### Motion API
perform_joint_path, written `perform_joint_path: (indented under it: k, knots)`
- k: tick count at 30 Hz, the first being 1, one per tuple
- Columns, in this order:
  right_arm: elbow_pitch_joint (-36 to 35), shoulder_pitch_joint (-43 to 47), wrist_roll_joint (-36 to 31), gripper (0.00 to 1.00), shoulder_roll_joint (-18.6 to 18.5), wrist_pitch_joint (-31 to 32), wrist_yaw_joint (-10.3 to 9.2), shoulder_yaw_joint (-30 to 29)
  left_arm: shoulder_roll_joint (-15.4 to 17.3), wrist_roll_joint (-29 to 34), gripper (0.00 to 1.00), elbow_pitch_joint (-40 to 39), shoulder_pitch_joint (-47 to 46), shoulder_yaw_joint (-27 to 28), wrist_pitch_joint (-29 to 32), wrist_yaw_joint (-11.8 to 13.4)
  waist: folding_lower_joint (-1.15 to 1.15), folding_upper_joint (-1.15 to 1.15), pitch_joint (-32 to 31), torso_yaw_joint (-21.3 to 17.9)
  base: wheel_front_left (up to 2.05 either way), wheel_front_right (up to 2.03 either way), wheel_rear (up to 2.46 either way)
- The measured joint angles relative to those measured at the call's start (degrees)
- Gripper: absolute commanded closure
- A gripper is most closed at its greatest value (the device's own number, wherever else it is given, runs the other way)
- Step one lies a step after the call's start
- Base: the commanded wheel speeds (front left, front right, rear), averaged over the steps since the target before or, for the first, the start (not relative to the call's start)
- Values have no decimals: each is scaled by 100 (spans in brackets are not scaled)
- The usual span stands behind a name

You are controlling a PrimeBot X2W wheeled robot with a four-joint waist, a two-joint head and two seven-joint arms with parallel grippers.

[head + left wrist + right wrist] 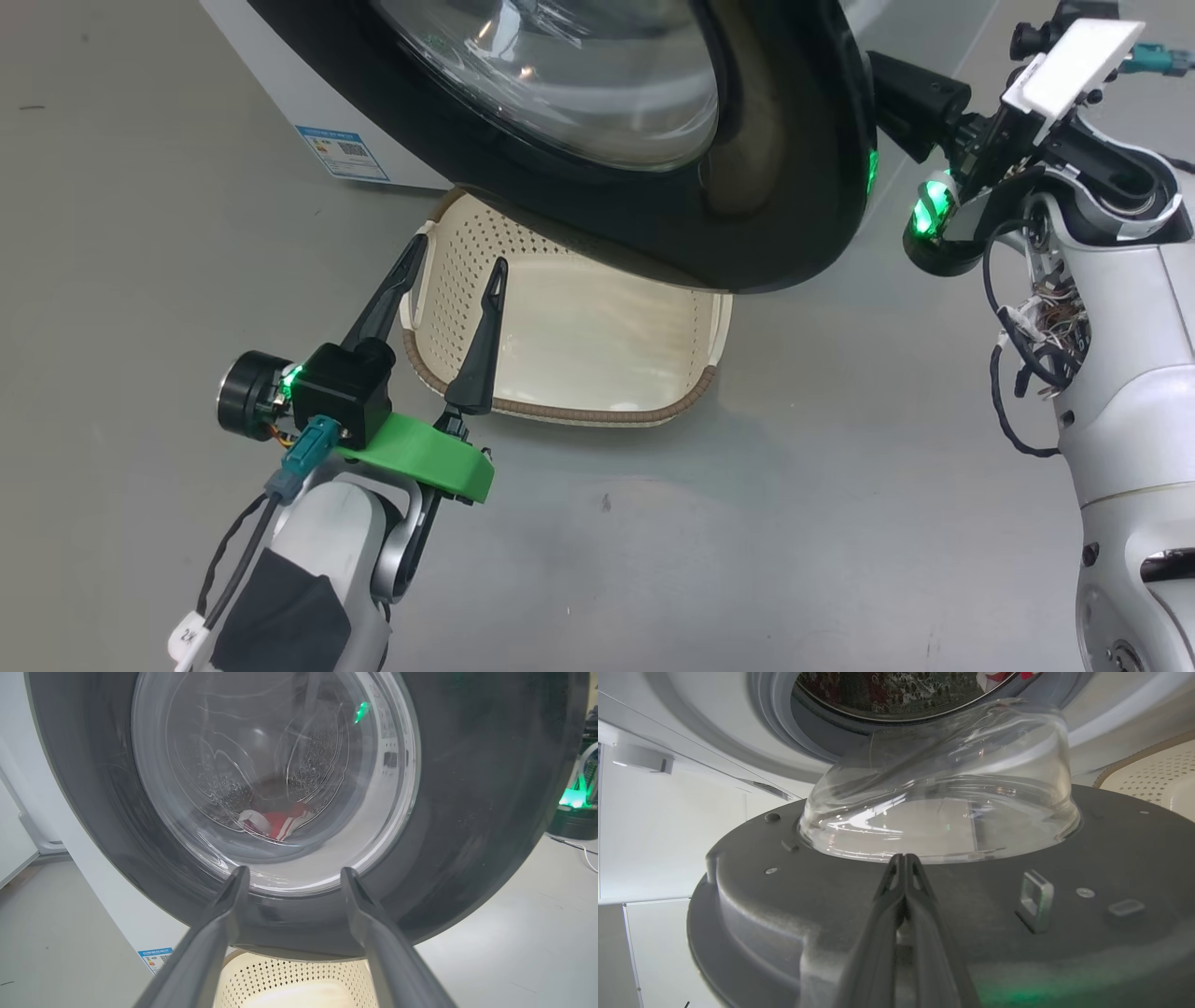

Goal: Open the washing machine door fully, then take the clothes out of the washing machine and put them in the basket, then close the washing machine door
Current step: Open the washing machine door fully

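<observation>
— Left hand (pixel 457 259), from the head view: fingers spread wide with nothing between them, poised over the near-left rim of the basket (pixel 560 411). The basket sits on the floor (pixel 840 523) at the foot of the washing machine (pixel 280 103).
— And the door?
— The washing machine door (pixel 794 187) hangs partly open above the basket. The right hand (pixel 892 79) reaches in at its free edge, tips hidden behind it.
— Left wrist view?
— It looks straight at the door's outer glass. The clothes (pixel 280 823), red with white stripes, lie low in the drum (pixel 313 760) beyond it, so the door stands between that open hand and them.
— Right wrist view?
— Fingers pressed together, gripping nothing. Their tips are up against the door's grey inner face, just below the glass bowl (pixel 938 788). Whether they actually touch it, I can't tell.
— So which arm moves the door?
— The right, I'd say. It's on the inside near the latch (pixel 1036 900), at the swinging edge, so a push away from the machine should carry the door wide.
</observation>
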Motion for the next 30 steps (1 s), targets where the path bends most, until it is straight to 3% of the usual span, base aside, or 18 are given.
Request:
perform_joint_path:
  k: [14,30]
  knots:
    - [-506,701,188,100,127,482,47,464,1,-53,0,35,181,-18,0,1,0,0,-300,75,0,0,0]
    - [-1295,1563,400,100,160,608,48,946,3,-129,0,68,349,-47,0,2,0,0,-508,355,0,0,0]
